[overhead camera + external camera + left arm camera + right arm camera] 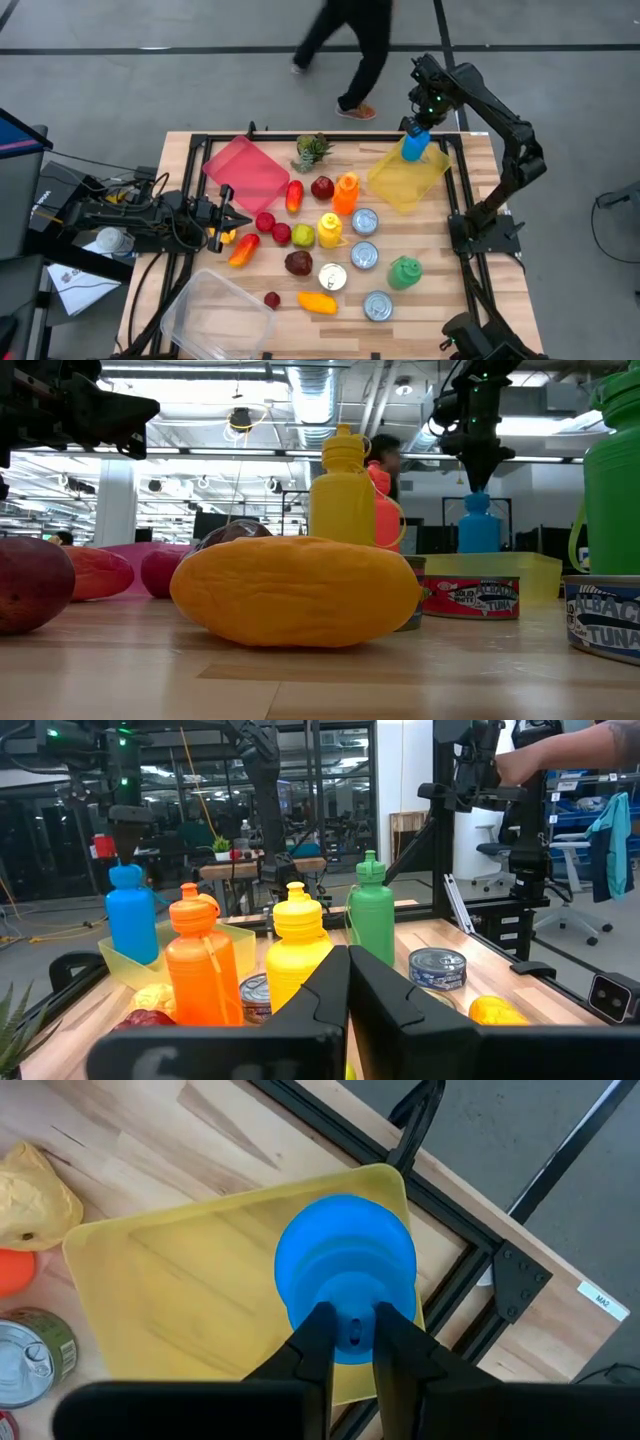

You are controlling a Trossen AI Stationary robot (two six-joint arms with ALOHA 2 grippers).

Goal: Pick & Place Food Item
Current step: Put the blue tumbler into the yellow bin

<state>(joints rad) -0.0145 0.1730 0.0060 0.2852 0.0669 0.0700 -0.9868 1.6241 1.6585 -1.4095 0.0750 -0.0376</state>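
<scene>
A blue bottle (415,146) stands upright in the yellow tray (400,182) at the table's far right. My right gripper (352,1330) is straight above it, fingers pointing down and shut on its top. In the low view the tray wall (500,565) hides the bottle's base. My left gripper (244,221) hovers over the left side of the table with its fingers shut on nothing, just short of the red fruits (265,222). In its wrist view the gripper (348,982) faces the row of bottles. My right gripper pinches the small cap nub (352,1318) on top of the blue bottle between its two fingers (312,1342). It comes from above, pointing down. The bottle stays upright inside the yellow tray. Whether its base rests on the tray floor is hidden by the tray wall.
Mid-table stand orange (346,192), yellow (329,230) and green (404,272) bottles, several tins (364,254), fruits and a mango (318,302). A pink tray (246,170) and a plant (311,150) sit far left, a clear container (215,312) near left. A person walks beyond the far edge.
</scene>
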